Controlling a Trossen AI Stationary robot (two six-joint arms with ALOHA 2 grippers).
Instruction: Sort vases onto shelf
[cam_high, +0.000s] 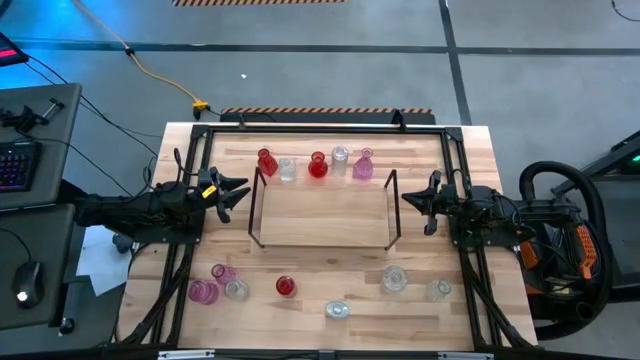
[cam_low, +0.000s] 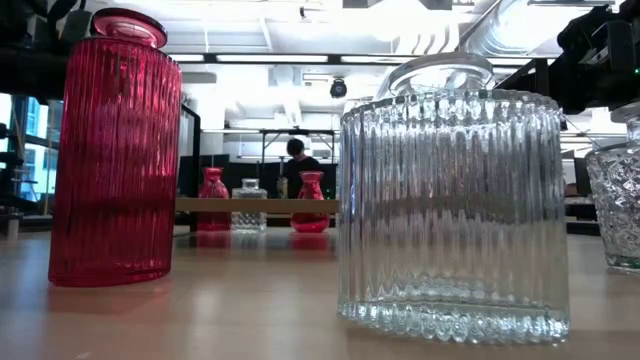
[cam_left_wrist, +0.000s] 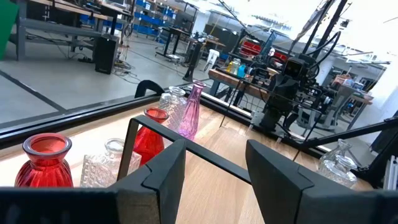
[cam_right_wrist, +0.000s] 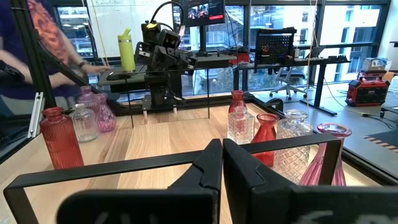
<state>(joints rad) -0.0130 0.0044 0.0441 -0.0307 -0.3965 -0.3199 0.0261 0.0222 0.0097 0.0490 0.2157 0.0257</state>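
The shelf sits mid-table, a light board with black wire frames at both ends. Along its far edge stand five vases in a row: red, clear, red, clear and pink. Near the table's near edge stand two pink vases, a clear one, a red one and three clear ones. My left gripper hovers open at the shelf's left end. My right gripper is shut at its right end.
A larger black metal frame edges the table. In the low view, a red ribbed vase and a clear ribbed vase stand close to the camera. A person is beyond the table's left side. The shelf board's middle is bare.
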